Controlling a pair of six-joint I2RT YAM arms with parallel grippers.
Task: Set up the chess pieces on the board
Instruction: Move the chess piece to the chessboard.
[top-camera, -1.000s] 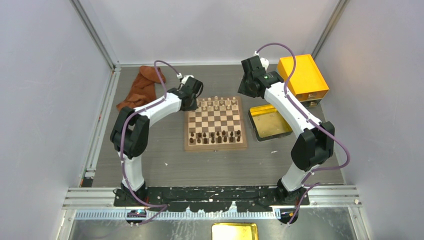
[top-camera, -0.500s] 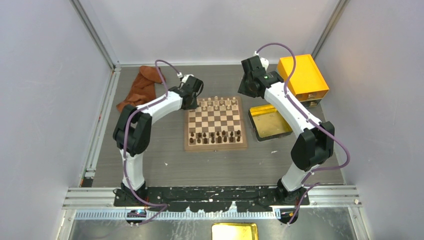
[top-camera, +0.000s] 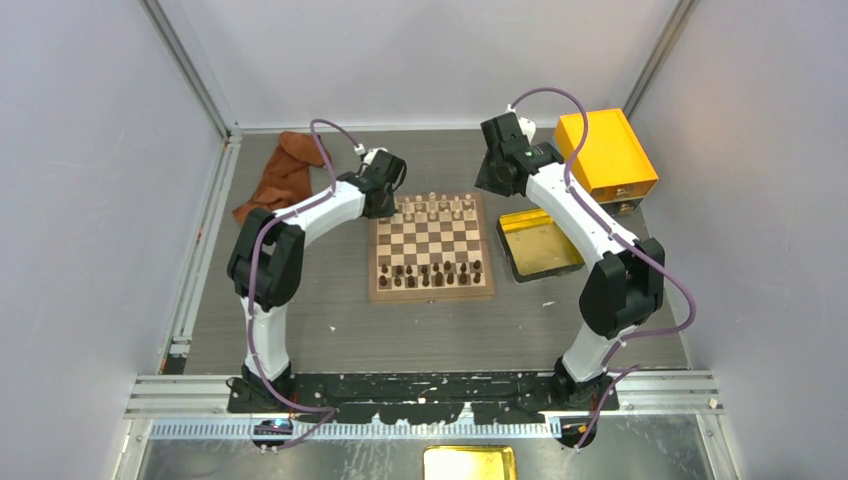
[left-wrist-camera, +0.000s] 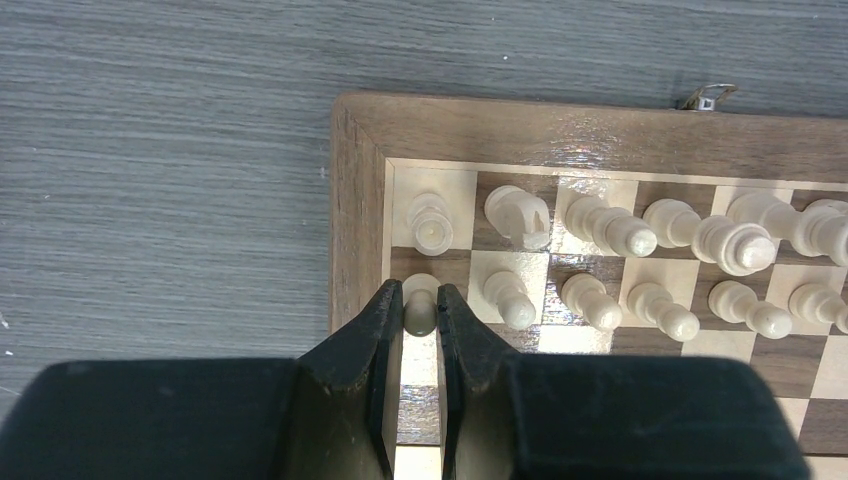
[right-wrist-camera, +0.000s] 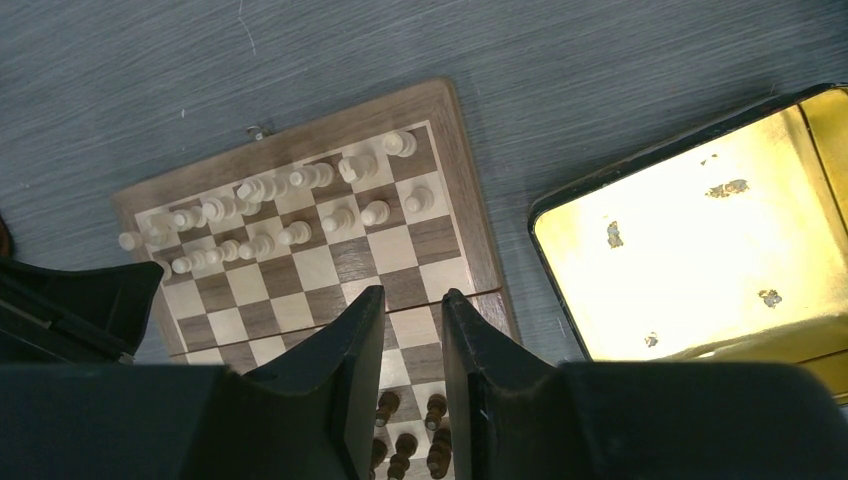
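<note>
Two arms in: left gripper (left-wrist-camera: 420, 296) was clamped on a cream pawn (left-wrist-camera: 420, 316) in the board's (left-wrist-camera: 355, 200) edge file, right gripper (right-wrist-camera: 413, 325) hung part-open, empty, above the board's back right corner.

Closes in on three sides with plain pale grey walls (top-camera: 420, 60), met at the back corners by slanting aluminium posts (top-camera: 190, 70). Lies flat below as a grey wood-grain tabletop (top-camera: 420, 330), edged on the left by a metal rail (top-camera: 205, 250) and at the near side by aluminium extrusions (top-camera: 160, 392). Sits under soft, even light.
</note>
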